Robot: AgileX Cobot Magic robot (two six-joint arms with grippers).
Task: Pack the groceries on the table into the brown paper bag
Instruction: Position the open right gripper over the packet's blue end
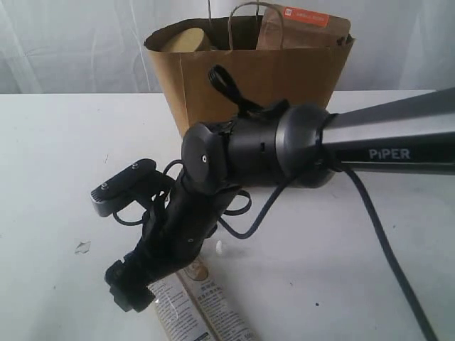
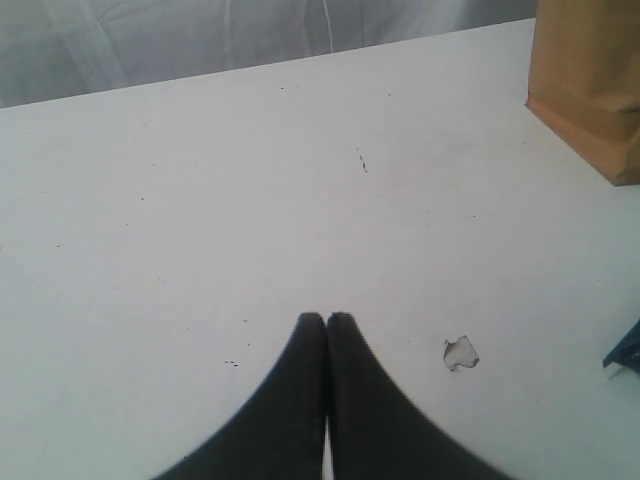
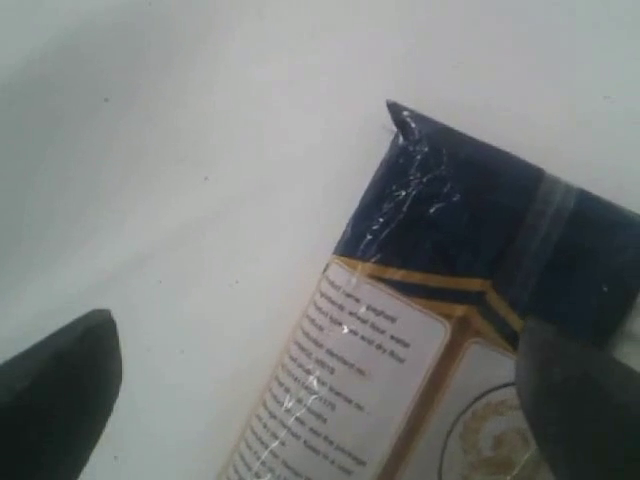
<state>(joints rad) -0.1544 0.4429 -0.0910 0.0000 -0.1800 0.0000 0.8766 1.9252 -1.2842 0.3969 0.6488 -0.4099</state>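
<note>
— White table [image 1: 50,156] is stretching across the left. What is the left gripper [image 2: 327,320] doing?
— Hovering over it, clenched. Lower left, the right gripper [image 1: 131,288] is hanging wide open over the noodle packet [image 1: 195,312]. The brown paper bag [image 1: 249,78] is standing at upper centre.

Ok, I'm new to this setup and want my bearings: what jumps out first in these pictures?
The big black right arm fills the exterior view's foreground, reaching down to the white table. Its claw stands wide open over the long blue-topped noodle packet lying flat there. Behind stands the brown paper bag, upright, a red-labelled pouch poking from its top.
</note>
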